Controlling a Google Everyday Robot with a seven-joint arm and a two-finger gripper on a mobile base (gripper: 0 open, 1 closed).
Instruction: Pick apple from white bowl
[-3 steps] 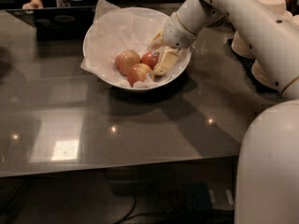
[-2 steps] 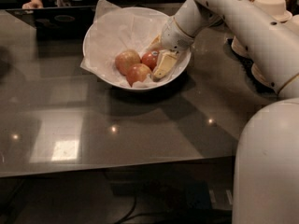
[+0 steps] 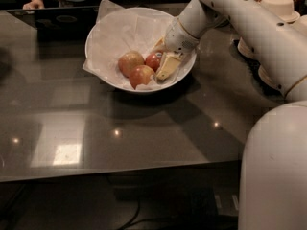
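I've got the white arm's gripper (image 3: 165,63) down inside the wide round white bowl (image 3: 98,61), upper middle of the frame. Whether it's clenched or released, I can't tell from here. It sits right against the deep-red round apple (image 3: 152,61), on that apple's right side. Left of it lies a pale yellowish-pink apple (image 3: 130,62), and in front a red-yellow apple (image 3: 141,75), all three clustered on the crinkled white paper liner (image 3: 120,30). The bowl rests on the dark glossy tabletop (image 3: 144,128).
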